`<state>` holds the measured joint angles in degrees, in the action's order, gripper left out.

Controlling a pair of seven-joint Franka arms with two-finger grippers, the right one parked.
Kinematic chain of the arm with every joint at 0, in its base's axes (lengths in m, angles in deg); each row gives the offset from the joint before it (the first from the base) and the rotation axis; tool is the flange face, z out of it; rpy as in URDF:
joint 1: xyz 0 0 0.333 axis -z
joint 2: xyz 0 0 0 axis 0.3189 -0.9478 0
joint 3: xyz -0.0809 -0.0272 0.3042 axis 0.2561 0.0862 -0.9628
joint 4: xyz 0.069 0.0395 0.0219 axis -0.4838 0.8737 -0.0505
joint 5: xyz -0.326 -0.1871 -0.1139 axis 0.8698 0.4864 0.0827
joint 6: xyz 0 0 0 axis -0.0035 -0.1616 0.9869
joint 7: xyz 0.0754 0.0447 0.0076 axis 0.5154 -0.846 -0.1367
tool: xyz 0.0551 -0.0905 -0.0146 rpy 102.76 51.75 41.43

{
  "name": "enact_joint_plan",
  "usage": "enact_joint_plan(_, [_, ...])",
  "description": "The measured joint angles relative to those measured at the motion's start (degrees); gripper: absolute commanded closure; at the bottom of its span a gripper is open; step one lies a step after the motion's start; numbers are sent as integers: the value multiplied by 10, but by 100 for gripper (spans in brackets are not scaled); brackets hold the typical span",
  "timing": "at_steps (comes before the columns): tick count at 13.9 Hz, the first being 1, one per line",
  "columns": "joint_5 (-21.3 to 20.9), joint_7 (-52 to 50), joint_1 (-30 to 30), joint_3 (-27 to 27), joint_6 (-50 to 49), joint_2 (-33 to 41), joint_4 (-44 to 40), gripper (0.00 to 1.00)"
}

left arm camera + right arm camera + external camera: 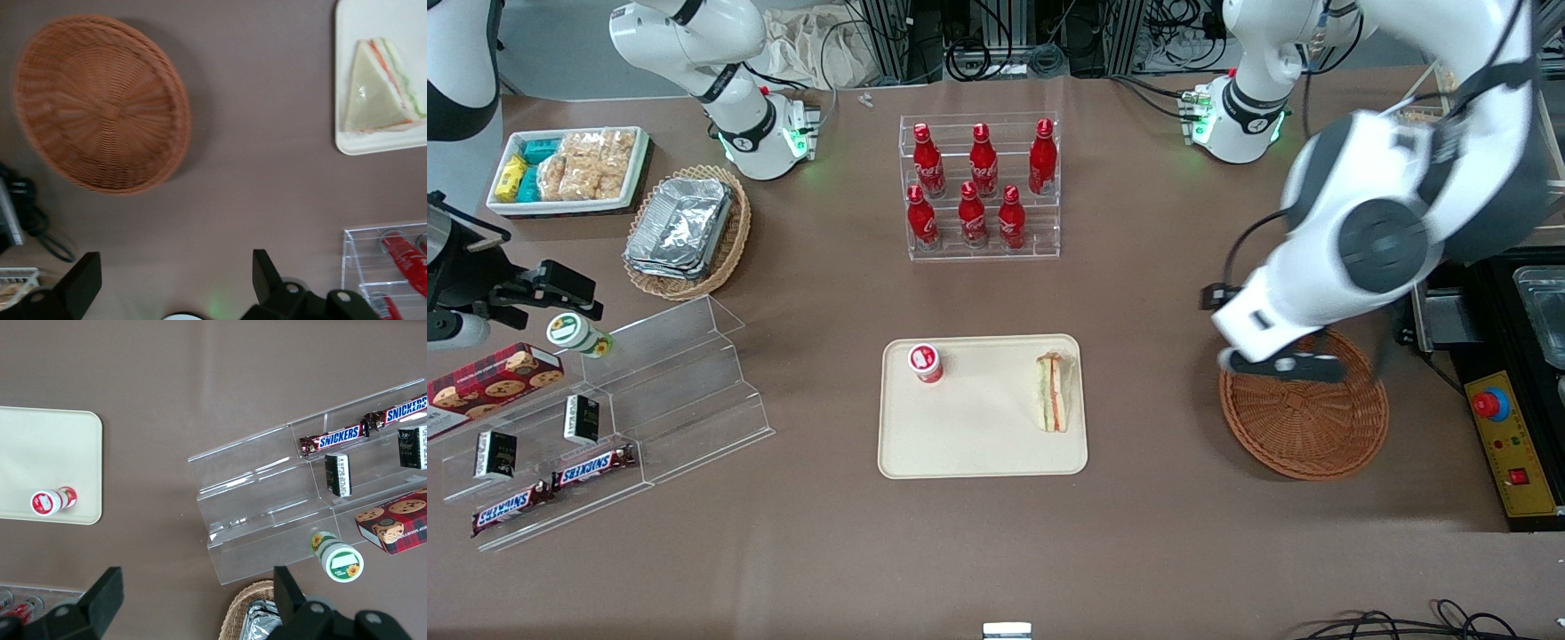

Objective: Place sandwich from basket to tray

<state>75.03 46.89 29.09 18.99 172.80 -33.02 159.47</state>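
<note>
Your sandwich [1053, 392] lies flat on the tray [978, 453], near the edge toward the basket [1307, 425], which holds nothing. Your gripper [1279, 363] hangs over the basket, fingers spread, holding nothing. The sandwich looks light, soft and slick-wrapped; grip gently across the bread faces.

We see even, bright overhead light; the basket [101, 103] casts a soft shadow and blurs slightly, while foil containers [680, 227] glare in the other basket, away from the open-fingered gripper [175, 285].
</note>
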Motion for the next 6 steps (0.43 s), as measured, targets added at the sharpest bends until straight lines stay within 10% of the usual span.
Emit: enact_joint_plan(6, [1,12,-1,-85,-25,41,-21,0])
